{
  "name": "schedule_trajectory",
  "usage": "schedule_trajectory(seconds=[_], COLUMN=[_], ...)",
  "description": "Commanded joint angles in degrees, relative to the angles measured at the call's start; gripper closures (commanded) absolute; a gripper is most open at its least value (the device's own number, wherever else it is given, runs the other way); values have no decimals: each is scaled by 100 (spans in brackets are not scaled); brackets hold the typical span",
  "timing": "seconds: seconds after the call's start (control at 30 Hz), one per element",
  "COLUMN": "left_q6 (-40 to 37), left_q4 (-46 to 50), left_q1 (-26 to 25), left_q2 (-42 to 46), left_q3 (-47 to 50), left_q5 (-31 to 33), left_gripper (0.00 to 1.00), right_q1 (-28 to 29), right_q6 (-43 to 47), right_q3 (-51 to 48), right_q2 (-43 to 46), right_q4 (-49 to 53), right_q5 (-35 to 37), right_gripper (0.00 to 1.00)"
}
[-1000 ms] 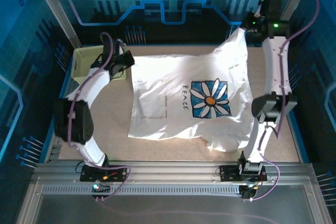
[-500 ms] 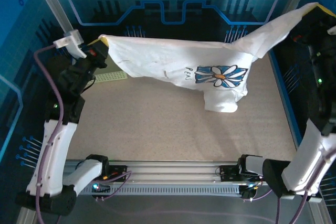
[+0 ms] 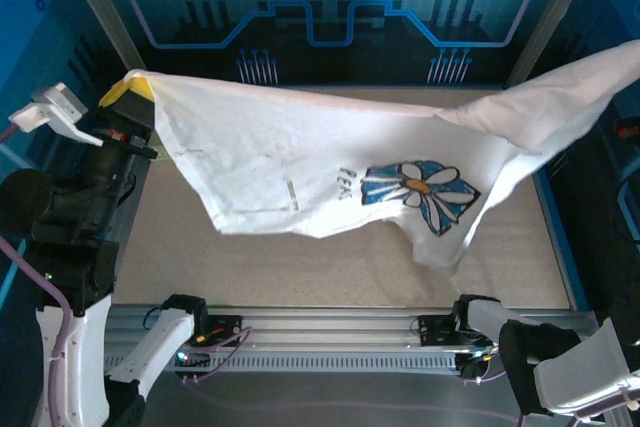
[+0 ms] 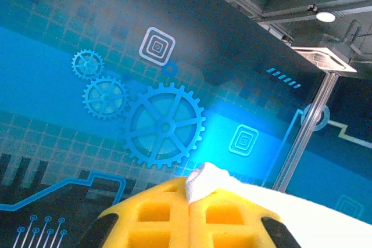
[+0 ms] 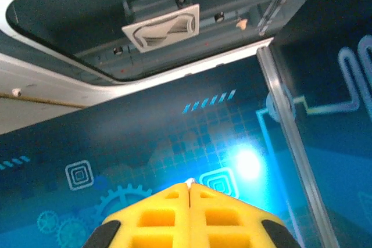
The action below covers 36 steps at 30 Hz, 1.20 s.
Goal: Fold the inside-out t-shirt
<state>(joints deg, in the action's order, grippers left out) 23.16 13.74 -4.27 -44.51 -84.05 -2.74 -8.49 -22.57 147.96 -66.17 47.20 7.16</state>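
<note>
t-shirt (image 3: 330,162) hangs stretched left to right above the table (image 3: 300,267).

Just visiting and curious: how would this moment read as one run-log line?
left gripper: shut on t-shirt edge | right gripper: shut on t-shirt | t-shirt: hanging spread between them above table | flower print: visible

The top camera looks down from above and behind onto the table (image 3: 330,267). Both wrist cameras tilt upward, close over their yellow fingertips (image 4: 164,197), sharing the gear-printed back wall (image 4: 165,126) with it.
</note>
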Motion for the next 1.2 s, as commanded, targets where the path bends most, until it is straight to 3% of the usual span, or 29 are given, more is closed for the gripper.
schedule_trajectory(seconds=[0.0,0.33,0.8,0.93,1.17], left_q6=[-266,-420,-83,-15,-8], left_q4=[190,626,249,422,419], left_q1=[68,69,71,67,59], left_q2=[-330,-1863,-4318,-5182,-6214], left_q3=[-273,-525,-129,-477,-879], left_q5=[367,714,362,154,430], left_gripper=[100,100,100,100,100], right_q1=[-39,-20,40,210,560], right_q6=[322,486,552,571,491], right_q3=[321,180,-2778,-2748,-1572], right_q2=[-404,-1731,-3036,-3697,-4988], right_q4=[-362,-456,-1531,-1491,-852], right_q5=[512,365,-476,-420,-91], right_gripper=[100,100,100,100,100])
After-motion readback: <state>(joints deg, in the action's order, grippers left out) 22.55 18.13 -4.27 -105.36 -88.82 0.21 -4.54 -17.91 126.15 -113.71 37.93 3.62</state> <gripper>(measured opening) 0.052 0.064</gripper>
